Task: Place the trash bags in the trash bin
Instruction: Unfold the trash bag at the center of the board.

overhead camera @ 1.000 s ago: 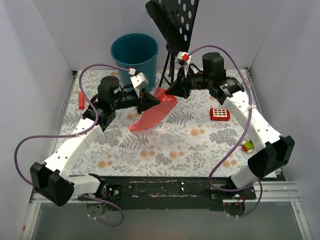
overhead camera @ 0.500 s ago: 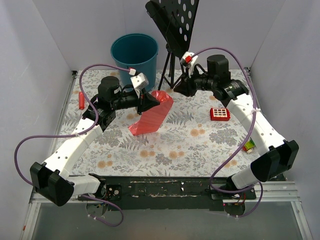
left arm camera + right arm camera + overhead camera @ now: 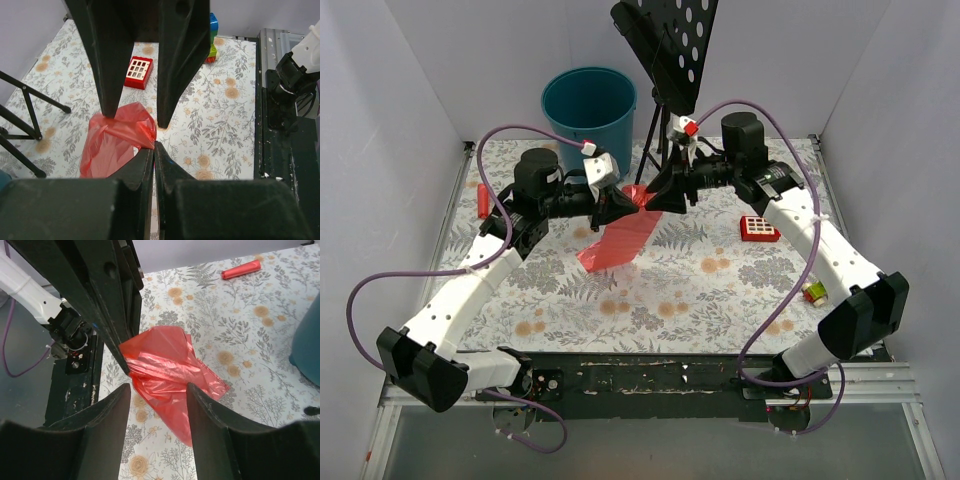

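- The trash bag (image 3: 620, 232) hangs between the two arms in the middle of the table. Its bunched top is held up and its lower end trails down and left toward the flowered cloth (image 3: 700, 290).
- I judge it to be almost weightless, limp and slippery. The thin red film will crumple, swing and cling, and it could tear if the two arms pull against each other.
- The gathered top is the best place to hold it, where several layers are bunched together. A pinch on one loose sheet would likely slide out.
- The trash bin (image 3: 588, 108) stands upright at the back of the table, behind and a little left of the bag. It is well apart from the bag. I see nothing in the part of its inside that shows from above.
- The left gripper (image 3: 623, 205) is clamped on the bag. In its wrist view the fingers (image 3: 142, 162) meet on a fold at the top edge.
- The right gripper (image 3: 660, 197) has its jaws apart, one finger on each side of the bunched top. It holds nothing.
- The red square toy (image 3: 759, 228) lies further right, away from the bag.
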`<state>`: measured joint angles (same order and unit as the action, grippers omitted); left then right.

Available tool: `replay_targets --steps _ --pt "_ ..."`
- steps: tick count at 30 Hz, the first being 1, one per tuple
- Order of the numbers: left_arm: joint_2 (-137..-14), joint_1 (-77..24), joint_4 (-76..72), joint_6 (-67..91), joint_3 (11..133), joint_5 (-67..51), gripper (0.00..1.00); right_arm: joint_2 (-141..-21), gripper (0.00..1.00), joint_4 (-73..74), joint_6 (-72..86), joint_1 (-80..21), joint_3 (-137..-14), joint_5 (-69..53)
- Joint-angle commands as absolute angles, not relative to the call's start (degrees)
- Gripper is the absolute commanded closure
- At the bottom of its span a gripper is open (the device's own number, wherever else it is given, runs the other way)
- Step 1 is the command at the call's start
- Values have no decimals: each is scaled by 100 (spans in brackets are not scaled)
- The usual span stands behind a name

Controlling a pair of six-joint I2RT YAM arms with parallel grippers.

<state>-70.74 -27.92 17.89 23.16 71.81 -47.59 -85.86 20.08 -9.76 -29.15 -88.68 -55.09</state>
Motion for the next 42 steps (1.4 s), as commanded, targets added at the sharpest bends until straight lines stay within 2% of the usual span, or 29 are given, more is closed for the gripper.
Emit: replay_targets --steps 1,10,18,29,38,39,42 --pt "-7049 -2847 2118 1872 7514 -4975 100 -8797 43 1723 -967 -3049 -9132 -5976" --pt "-7084 -2883 2627 1223 7638 -4975 100 -8947 47 1415 -703 -3173 -9219 -6266" --pt "-7049 -2892 2953 537 7629 -4895 100 -9000 41 1564 -598 -3190 -9387 -6680" --pt "-6970 -2892 2751 694 7638 -4904 100 -9105 43 1670 -721 -3243 -9229 -6258" --pt "-6900 -2892 2584 791 7568 -4808 100 -9158 52 1705 -782 -3261 -9176 -6249" --pt "-6891 -2892 2584 765 7559 -4790 100 -9150 54 1705 -782 -3261 -9150 -6266" --pt "-6847 -2892 2575 721 7515 -4764 100 -9149 74 1758 -843 -3261 -9097 -6337"
